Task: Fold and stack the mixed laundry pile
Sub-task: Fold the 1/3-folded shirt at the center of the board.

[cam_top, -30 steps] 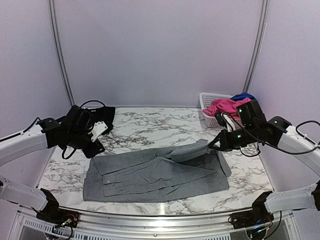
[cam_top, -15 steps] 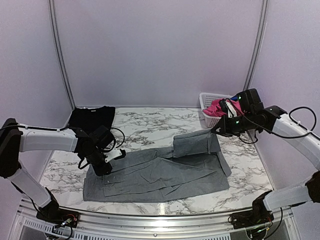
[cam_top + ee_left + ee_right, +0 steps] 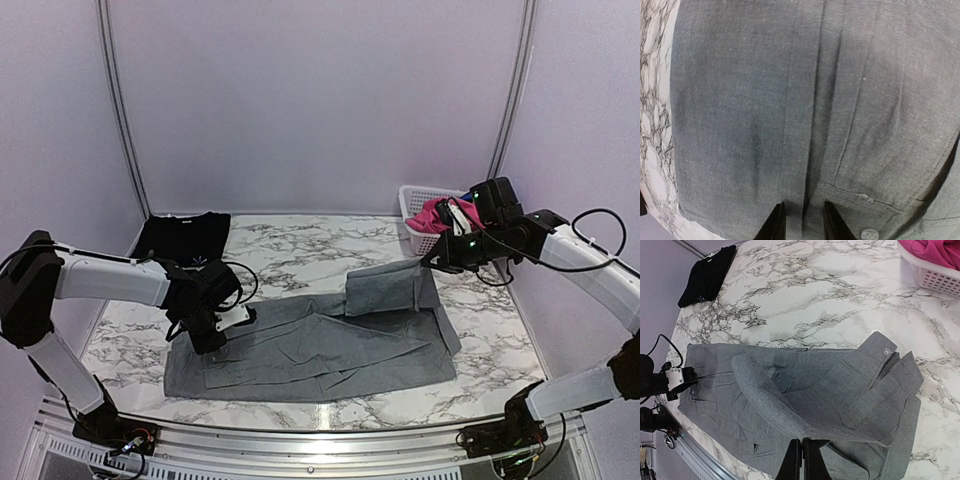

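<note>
**Grey shirt part-way through a fold, right end lifted**

One grey shirt (image 3: 320, 350) lies spread across the near middle of the marble surface (image 3: 300, 245). Its right end is raised and turned back toward the centre. The right jaws are clamped tight on that lifted cloth, with the right arm (image 3: 575, 255) reaching in from the right side. At the left end, the left arm (image 3: 110, 280) has its jaws pressed down on the flat cloth. Through the left wrist camera I see the left jaws narrowly apart with a ridge of fabric between the tips, near a button (image 3: 869, 233). I cannot tell whether they grip the cloth or only rest on it.

My worries from here:
- If the left end is not truly pinned, carrying the right end across could drag the whole garment sideways and bunch it up.
- The lifted flap sags and twists below the right jaws, so it may land crooked, with the pocket flaps caught underneath.
- A thin pinch could slip out halfway across.

What I count:
- One shirt.
- One black garment (image 3: 183, 238), folded at the far left corner.
- One white basket (image 3: 415, 200) at the far right, with one pink piece (image 3: 445, 213) showing inside.
- Two arms.
</note>
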You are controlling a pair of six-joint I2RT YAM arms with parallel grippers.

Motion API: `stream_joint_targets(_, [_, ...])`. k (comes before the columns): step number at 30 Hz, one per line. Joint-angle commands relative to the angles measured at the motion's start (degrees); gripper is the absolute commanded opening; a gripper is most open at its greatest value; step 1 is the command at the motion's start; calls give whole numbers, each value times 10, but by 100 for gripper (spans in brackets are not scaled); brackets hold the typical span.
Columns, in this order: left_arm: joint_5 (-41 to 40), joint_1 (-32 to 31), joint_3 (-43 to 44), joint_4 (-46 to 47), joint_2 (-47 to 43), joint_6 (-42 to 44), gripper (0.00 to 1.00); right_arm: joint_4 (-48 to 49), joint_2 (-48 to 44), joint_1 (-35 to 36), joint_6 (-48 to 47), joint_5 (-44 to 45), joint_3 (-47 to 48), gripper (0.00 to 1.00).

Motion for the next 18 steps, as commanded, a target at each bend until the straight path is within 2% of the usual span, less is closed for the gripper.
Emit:
stream_joint_targets(1, [-39, 1, 10, -14, 11, 6, 23, 5, 5, -6, -15, -8, 31, 0])
stream_joint_targets(12, [-56, 7, 16, -14, 10, 11, 5, 2, 7, -8, -22, -12, 28, 0])
stream_joint_targets(16, [-46, 7, 22, -12, 13, 17, 11, 2, 9, -9, -23, -11, 31, 0])
stream_joint_targets(18, [-47, 7, 25, -11, 15, 20, 10, 2, 11, -10, -24, -12, 33, 0])
